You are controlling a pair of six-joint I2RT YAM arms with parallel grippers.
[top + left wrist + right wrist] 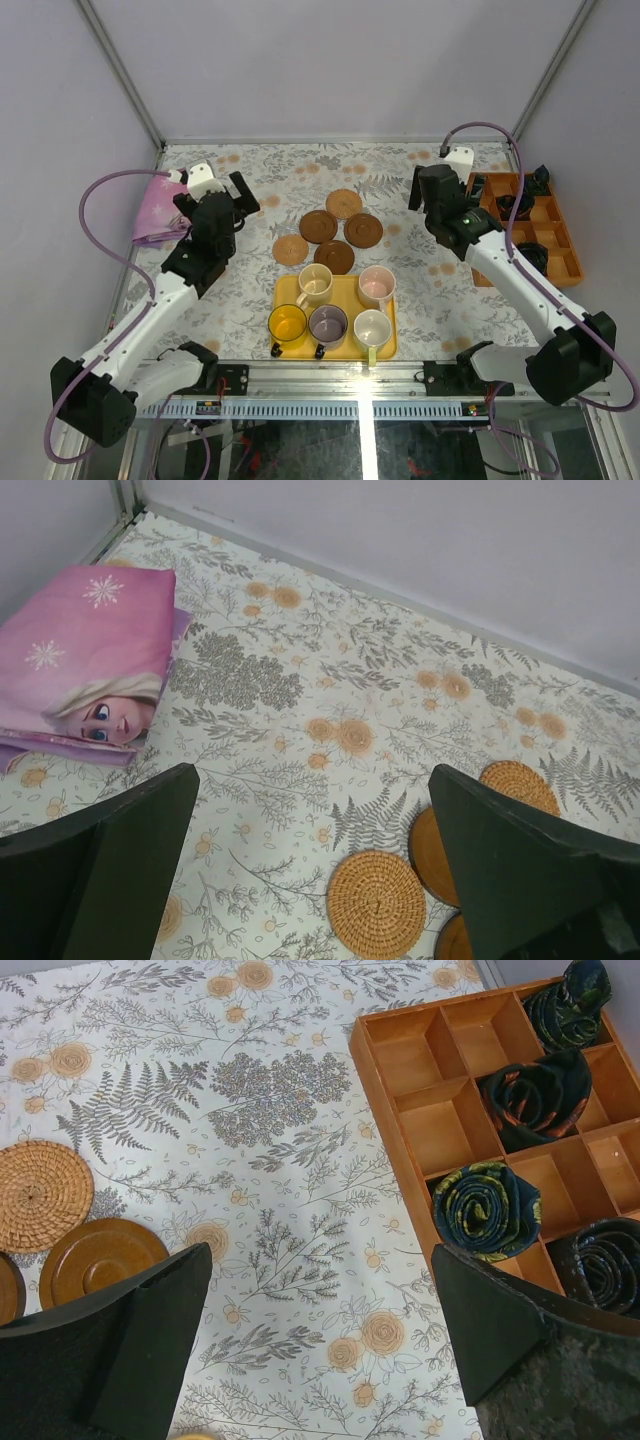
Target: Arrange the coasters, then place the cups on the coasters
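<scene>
Both arms poised high over the flowered table (250,165), nothing in either. Left gripper (310,780): jaws wide apart, empty. Right gripper (322,1255): the same.

Coasters (331,232) sit bunched mid-table, just beyond the yellow tray (344,296), between the two grippers. Some rims touch or overlap; I cannot tell which from above. Cups (328,323) all stand on the tray, none on a coaster.

Step in hand, as I judge it: spreading the coasters, not yet begun.

Doing it well:
- Split the work: left arm takes the near-left discs, right arm the right ones.
- The discs are thin and lie flat on the cloth. Come straight down with a finger on each side of the rim, low enough to catch the edge.
- Start with an outer one, so its neighbours are not dragged along.
- Set each well apart from the next, leaving room for a cup handle and for fingers to let go.
- Keep them off the tray and away from the pink folded cloth (158,210) and the orange box (520,225).

Count:
- Coasters: five, two pale woven and three darker smooth.
- Cups: five, cream, pink, yellow, purple-grey and pale green-white.
- Tray: one. Cloth: one. Box: one, with four dark rolls (487,1210) showing in the right wrist view.
</scene>
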